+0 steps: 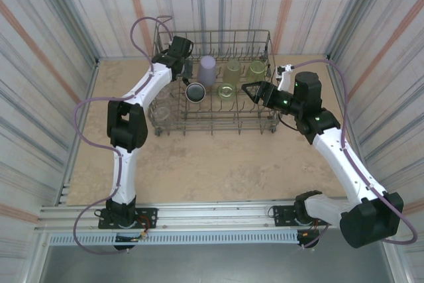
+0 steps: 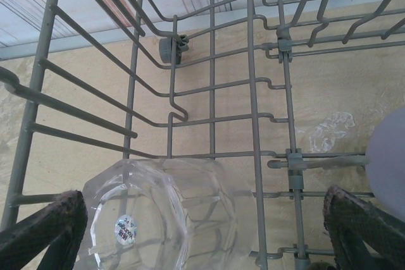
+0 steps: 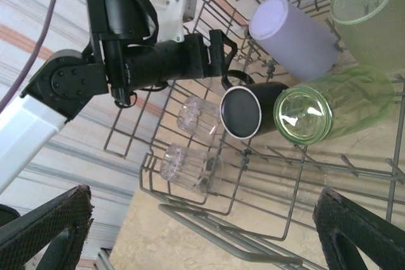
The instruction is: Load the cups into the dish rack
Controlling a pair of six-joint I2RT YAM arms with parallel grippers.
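From above, the left gripper (image 1: pixel 187 74) is low over the back left of the rack (image 1: pixel 218 128). The right gripper (image 1: pixel 255 91) hovers at the right end. Both have their fingers wide apart.

At the left wrist, a clear cup (image 2: pixel 158 219) lies in the rack between the open fingers, not squeezed. It looks best to lift straight up and miss the wires.

At the right wrist, a lavender cup (image 3: pixel 294 36) sits in the rack.

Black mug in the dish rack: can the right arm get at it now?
Probably not head-on: a yellow-green cup lies between the open right gripper and the black mug; from above, perhaps.
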